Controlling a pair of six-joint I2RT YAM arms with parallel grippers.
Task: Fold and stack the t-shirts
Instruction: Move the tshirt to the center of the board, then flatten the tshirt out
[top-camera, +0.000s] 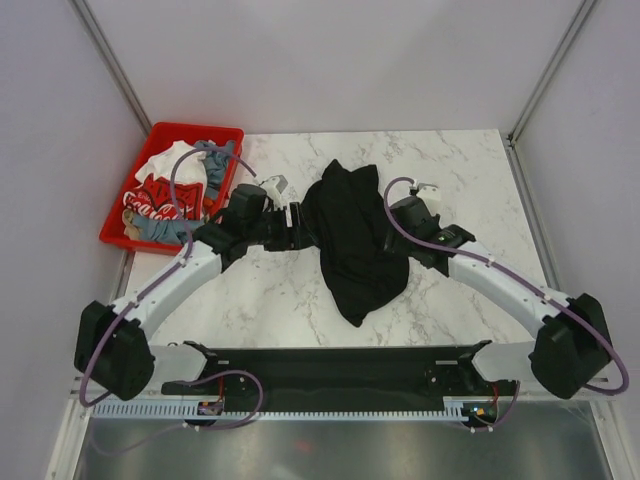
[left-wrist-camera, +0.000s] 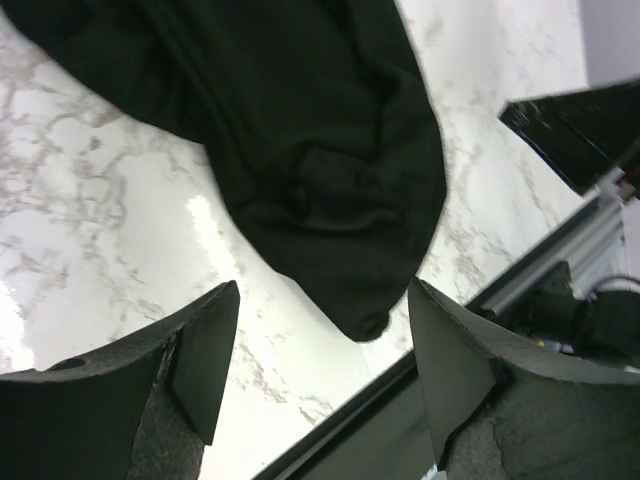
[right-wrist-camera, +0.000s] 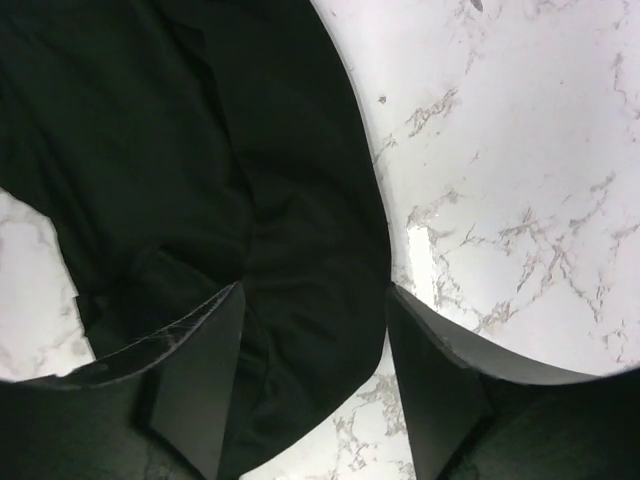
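Top external: crumpled plain black cloth t-shirt (top-camera: 355, 235) heaped mid white marble table (top-camera: 270, 290), long axis far-to-near, between both arms. Left gripper (left-wrist-camera: 323, 284) spread, empty, just beside cloth's edge. Right gripper (right-wrist-camera: 315, 287) spread, directly over cloth, likely nearer for grasping.

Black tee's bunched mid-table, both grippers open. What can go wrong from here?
The black t-shirt lies in overlapping folds; the right gripper, open over them, may pinch several layers.
Its lower tip lies near the front edge of the table; a pull by the left gripper might drag it off.
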